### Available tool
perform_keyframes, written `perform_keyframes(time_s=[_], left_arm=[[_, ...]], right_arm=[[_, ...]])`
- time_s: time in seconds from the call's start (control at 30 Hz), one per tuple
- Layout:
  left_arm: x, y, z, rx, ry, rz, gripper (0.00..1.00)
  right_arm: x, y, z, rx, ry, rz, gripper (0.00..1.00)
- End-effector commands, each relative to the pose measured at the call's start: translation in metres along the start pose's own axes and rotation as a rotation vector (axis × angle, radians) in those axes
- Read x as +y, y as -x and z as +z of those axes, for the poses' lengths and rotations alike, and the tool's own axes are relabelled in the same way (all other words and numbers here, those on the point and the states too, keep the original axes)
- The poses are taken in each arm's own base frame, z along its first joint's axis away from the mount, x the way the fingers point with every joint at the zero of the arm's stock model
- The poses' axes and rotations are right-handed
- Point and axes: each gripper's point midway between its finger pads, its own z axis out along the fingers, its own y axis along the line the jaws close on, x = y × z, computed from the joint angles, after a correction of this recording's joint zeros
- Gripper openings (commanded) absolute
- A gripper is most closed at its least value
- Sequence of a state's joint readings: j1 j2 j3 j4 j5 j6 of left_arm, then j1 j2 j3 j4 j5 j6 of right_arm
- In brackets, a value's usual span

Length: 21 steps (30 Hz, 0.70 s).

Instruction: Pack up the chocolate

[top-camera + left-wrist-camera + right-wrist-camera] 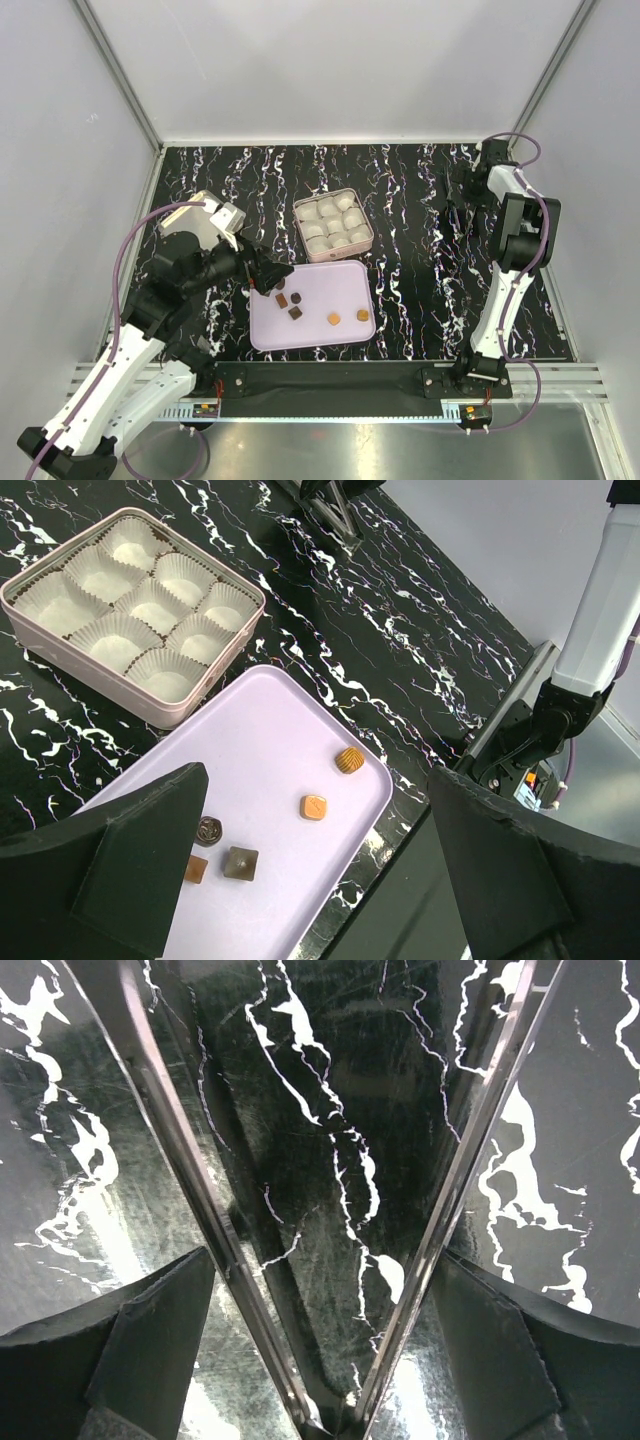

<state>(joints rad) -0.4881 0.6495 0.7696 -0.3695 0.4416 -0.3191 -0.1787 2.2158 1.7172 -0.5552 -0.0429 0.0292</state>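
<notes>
From above: six chocolate pieces (296, 312) on the lavender tray (320, 285), just beside the tin (341, 252) of paper cups (330, 222). Only at the left wrist: ridges on one orange piece (349, 759). Left gripper (318, 780) spread wide over the tray, empty; right gripper (320, 1290) equally agape above marble table (330, 1110), metal tongs between its fingers.

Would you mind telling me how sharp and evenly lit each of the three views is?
Top external view: soft, even light, all sharp, with a bright sheen on the metal ledge at the near edge. Left wrist view: the tray and tin are crisp, the left hand's fingers dark and blurred. Right wrist view: white glare on the table, the right hand's fingers in shadow.
</notes>
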Motion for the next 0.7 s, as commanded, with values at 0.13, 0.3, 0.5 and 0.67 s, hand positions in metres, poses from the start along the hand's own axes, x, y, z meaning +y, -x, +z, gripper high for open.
perform_keyframes(time_s=[0.13, 0.3, 0.5, 0.67], left_arm=[[-0.004, 0.009, -0.001, -0.027, -0.02, 0.031, 0.99], [-0.003, 0.009, 0.0, -0.022, -0.018, 0.029, 0.99], [-0.002, 0.01, 0.0, -0.026, -0.012, 0.026, 0.99], [-0.002, 0.009, 0.001, -0.023, -0.016, 0.026, 0.99]], right_arm=[[-0.006, -0.005, 0.011, 0.008, -0.015, -0.066, 0.9], [-0.008, -0.004, 0.02, 0.035, -0.03, -0.061, 0.84], [-0.008, -0.009, 0.025, 0.057, -0.026, -0.046, 0.79], [-0.008, -0.01, 0.025, 0.065, -0.037, -0.042, 0.78]])
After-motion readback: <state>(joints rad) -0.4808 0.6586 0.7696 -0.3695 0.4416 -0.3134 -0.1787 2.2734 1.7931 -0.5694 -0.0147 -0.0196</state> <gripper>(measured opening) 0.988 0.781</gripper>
